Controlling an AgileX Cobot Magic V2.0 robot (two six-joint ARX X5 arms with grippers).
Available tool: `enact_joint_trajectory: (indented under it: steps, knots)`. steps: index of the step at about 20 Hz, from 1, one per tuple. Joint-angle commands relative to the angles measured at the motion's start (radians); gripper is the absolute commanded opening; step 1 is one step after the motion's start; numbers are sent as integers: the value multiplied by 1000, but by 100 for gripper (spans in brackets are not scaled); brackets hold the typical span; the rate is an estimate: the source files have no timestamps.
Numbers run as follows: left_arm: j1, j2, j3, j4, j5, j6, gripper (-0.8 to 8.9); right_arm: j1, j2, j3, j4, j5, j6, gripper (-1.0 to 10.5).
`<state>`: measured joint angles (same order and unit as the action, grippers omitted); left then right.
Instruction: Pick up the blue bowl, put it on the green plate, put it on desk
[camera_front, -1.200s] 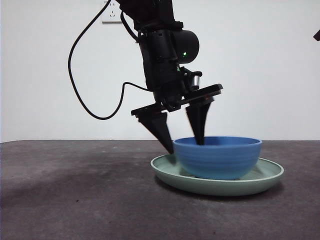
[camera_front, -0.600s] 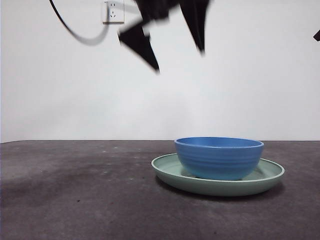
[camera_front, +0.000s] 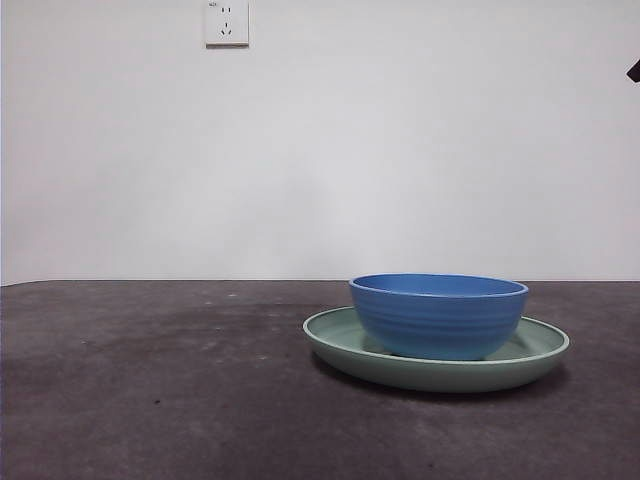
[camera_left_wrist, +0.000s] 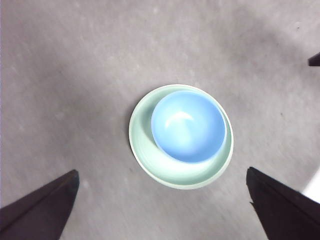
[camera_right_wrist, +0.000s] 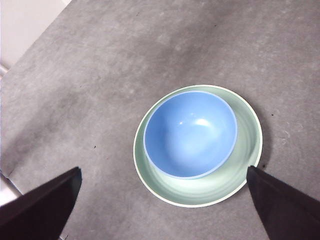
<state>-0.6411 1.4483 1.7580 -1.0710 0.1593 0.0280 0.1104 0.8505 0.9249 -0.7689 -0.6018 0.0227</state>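
Release is done: blue bowl (camera_front: 438, 315) sits off-centre in the green plate (camera_front: 545, 350) on the desk (camera_front: 150, 390); left gripper (camera_left_wrist: 162, 205) has lifted clear, spread wide, right gripper (camera_right_wrist: 165, 205) likewise spread

**Soft, even light, with one slightly blurred view**

In the front view we see bright and flat light; the white wall (camera_front: 400, 150) is nearly overexposed. Under the green plate (camera_front: 436, 372) lies a thin, soft shadow on the desk (camera_front: 150, 380), which looks grainy. In both wrist views we see a white glare spot inside the blue bowl (camera_left_wrist: 188, 125), so the light comes from above. The left wrist view is paler and a little blurred, and broad soft shadows cross the desk there. The right wrist view is sharper.
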Motion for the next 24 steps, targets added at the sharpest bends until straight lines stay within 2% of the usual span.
enact_joint_trajectory:
  steps: [1,2,5,7,10,17,20,24]
  knots:
    - [-4,-205,-276,214,-1,80,560,3,4,17,5,0,-1,593]
    - [-4,-293,-382,302,-1,86,560,3,4,17,5,0,-1,593]
    - [-4,-540,-671,504,-2,26,560,3,4,17,5,0,-1,593]
    - [-4,-662,-820,549,-3,24,560,3,4,17,5,0,-1,593]
    - [-5,-752,-951,544,-3,34,560,3,4,17,0,-1,0,593]
    - [-5,-765,-974,525,-3,31,560,3,9,17,-69,-2,5,593]
    - [-5,-765,-974,525,-3,31,560,10,49,17,-101,-15,34,592]
    - [-5,-765,-974,525,-3,31,560,39,183,17,-46,-21,84,567]
